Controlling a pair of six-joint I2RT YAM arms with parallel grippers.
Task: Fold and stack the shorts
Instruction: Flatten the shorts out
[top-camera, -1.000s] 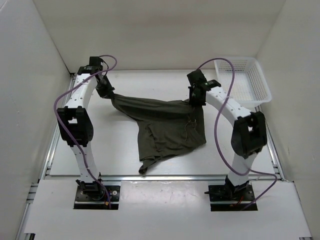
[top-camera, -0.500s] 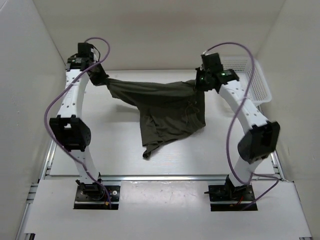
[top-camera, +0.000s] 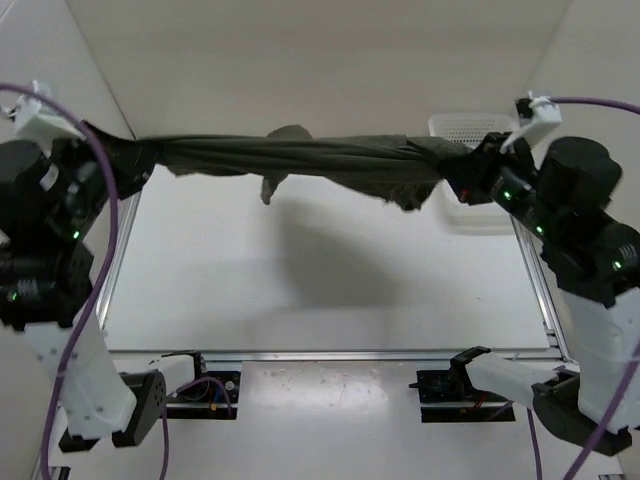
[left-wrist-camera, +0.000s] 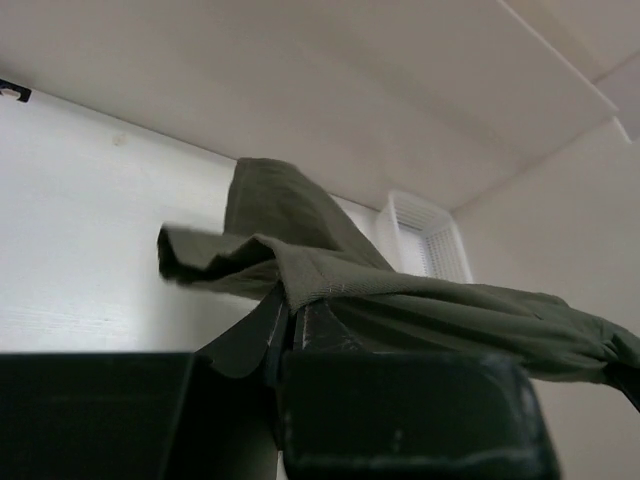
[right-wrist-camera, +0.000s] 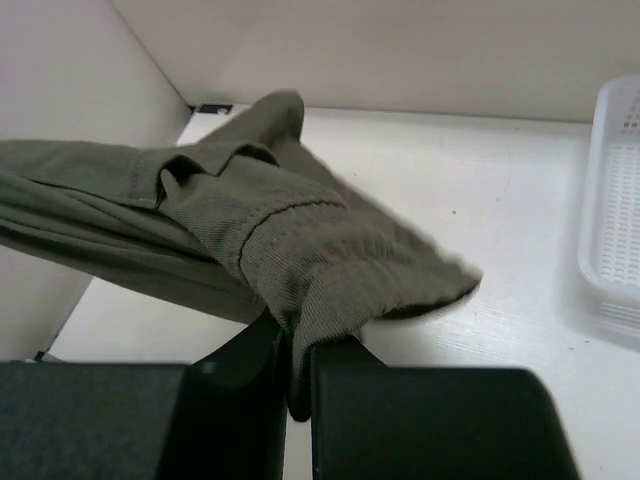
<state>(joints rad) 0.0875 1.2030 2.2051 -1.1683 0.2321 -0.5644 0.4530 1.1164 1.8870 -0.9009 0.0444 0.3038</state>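
Observation:
The dark olive-green shorts (top-camera: 300, 157) hang stretched into a taut horizontal band high above the table, between both grippers. My left gripper (top-camera: 118, 160) is shut on the left end of the shorts; in the left wrist view the fabric (left-wrist-camera: 330, 270) is pinched between the jaws at my left gripper (left-wrist-camera: 290, 318). My right gripper (top-camera: 462, 172) is shut on the right end; in the right wrist view the ribbed waistband (right-wrist-camera: 300, 250) is clamped in my right gripper (right-wrist-camera: 298, 370). A loose flap (top-camera: 283, 137) sticks up mid-span.
A white plastic basket (top-camera: 468, 128) stands at the back right of the table, partly hidden behind the right arm; it also shows in the right wrist view (right-wrist-camera: 612, 210) and the left wrist view (left-wrist-camera: 425, 245). White walls enclose the white table (top-camera: 320, 270).
Both arms have risen and spread apart. The shorts have been lifted fully off the table and pulled from a sagging drape into a tight band.

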